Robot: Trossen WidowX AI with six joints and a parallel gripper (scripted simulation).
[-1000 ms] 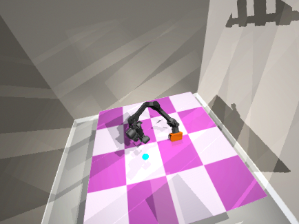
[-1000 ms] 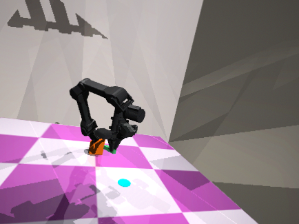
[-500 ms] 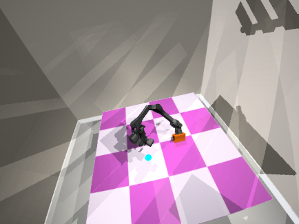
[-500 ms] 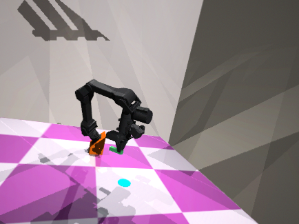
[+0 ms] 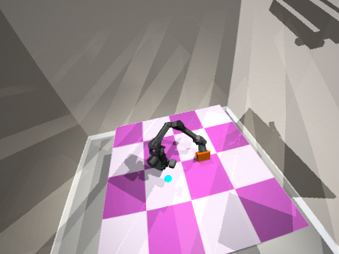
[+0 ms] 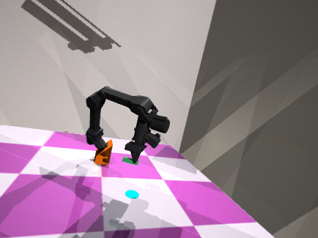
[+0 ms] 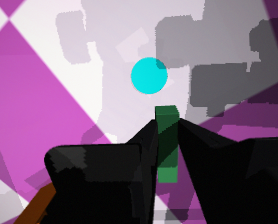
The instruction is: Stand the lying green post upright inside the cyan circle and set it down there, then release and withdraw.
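My gripper (image 6: pixel 135 160) (image 7: pixel 166 124) is shut on the green post (image 6: pixel 127 160) (image 7: pixel 168 140) and holds it above the table. In the exterior view the post lies nearly level, with one end at the fingertips. In the wrist view it sits between the two black fingers, its dark end face toward the top. The cyan circle (image 5: pixel 168 178) (image 6: pixel 132 194) (image 7: pixel 149 75) is flat on the table, with nothing standing on it; the post is off to one side of it. In the top view the post is hidden and the fingers are hard to make out.
An orange block (image 5: pixel 202 155) (image 6: pixel 102 157) (image 7: pixel 38 207) stands close to the arm's base. The table (image 5: pixel 211 179) (image 6: pixel 47 203) has a magenta and white checkered top. Dark shadows of the arm fall near the circle. Walls rise beyond the table's edges.
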